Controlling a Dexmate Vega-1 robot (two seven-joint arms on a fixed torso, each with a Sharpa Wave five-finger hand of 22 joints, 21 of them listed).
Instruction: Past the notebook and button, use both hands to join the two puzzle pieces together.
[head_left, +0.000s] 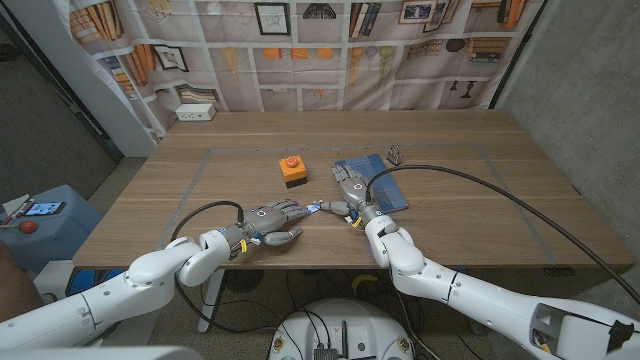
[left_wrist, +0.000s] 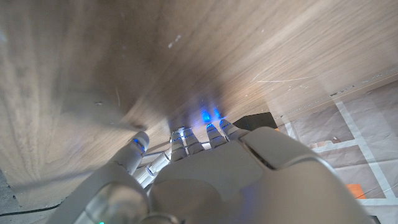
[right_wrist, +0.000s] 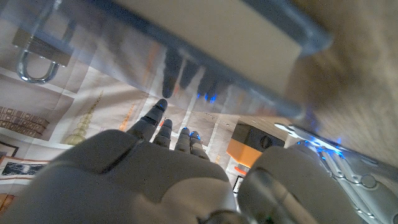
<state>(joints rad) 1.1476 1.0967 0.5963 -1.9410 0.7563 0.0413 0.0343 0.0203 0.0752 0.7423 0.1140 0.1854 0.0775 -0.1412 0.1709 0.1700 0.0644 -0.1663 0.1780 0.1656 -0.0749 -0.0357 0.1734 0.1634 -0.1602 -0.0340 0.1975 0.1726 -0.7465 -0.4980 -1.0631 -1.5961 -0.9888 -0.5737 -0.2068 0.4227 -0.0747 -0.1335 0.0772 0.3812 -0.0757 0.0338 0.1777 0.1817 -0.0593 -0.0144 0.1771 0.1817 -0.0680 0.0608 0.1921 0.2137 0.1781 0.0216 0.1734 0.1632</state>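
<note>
Puzzle pieces are too small for us to make out as two separate parts; we see only a small pale object (head_left: 316, 208) lying between the fingertips of the left hand (head_left: 272, 219) and the thumb side of the right hand (head_left: 350, 193), and we take it to be the work in hand. The left hand reaches toward it with fingers stretched forward and close together. The right hand has its fingers extended over the left part of the blue notebook (head_left: 385, 178). We cannot tell whether either hand has a pinch on the object or merely touches it.

The orange button (head_left: 291, 170) stands beyond the left hand's fingertips, apart from both hands. The right wrist view shows the notebook just ahead of the right fingers and the left hand close beside them.

To do this step well, we judge that each hand should hold its piece by the outer edge, leaving the mating edges bare. We would keep both pieces low to the table (head_left: 200, 200), line up tab and socket, then press slowly. A skewed approach risks jamming, or flicking a piece toward the notebook.
</note>
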